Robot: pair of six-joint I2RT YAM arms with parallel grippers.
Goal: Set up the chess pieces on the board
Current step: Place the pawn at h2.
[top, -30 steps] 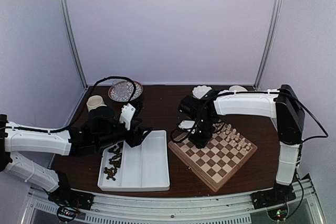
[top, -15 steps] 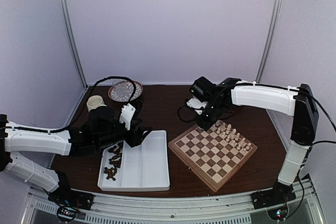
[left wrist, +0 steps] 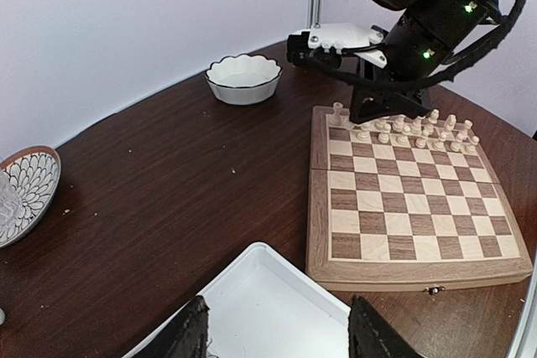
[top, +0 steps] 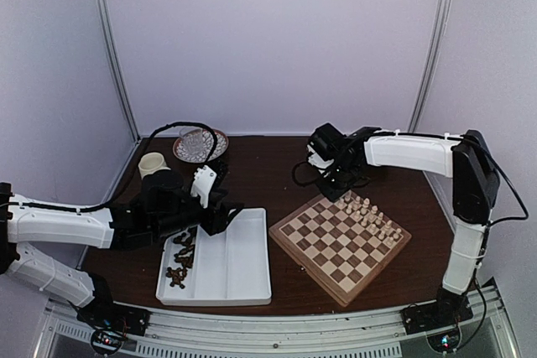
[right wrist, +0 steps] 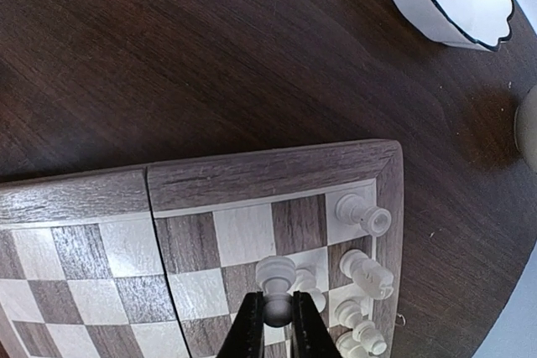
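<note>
Right gripper (right wrist: 275, 329): fingers (right wrist: 252, 331) clenched on a pale pawn (right wrist: 277, 311), one pad on each side of its round head. The gap between the pads is only as wide as the pawn. The pawn sits over the second row in from the board's corner. Cannot tell whether its base rests on the square or hangs just above it.

Board (top: 340, 245): lies right of centre on the dark table (left wrist: 168, 173), turned corner-on to the arms. The right gripper is at its far corner. In the left wrist view, one piece stands on the corner square just beside the fingers.

Pale pieces (top: 373, 217): upright in two rows along the board's far right edge. The other squares are bare.

Left gripper (left wrist: 281, 341): fingers (left wrist: 191, 337) spread roughly halfway, released, nothing between them or touching them. It hangs over the far end of the white tray (top: 243, 278), well apart from the board.

Dark pieces (top: 179, 259): loose heap in the tray's left compartment.

Also on the table:
- A scalloped white bowl (left wrist: 243, 80) sits beyond the board, close to the right arm.
- A patterned plate (top: 200, 144) sits at the far left.
- A cream cup (top: 153, 163) sits just beside the plate.
</note>
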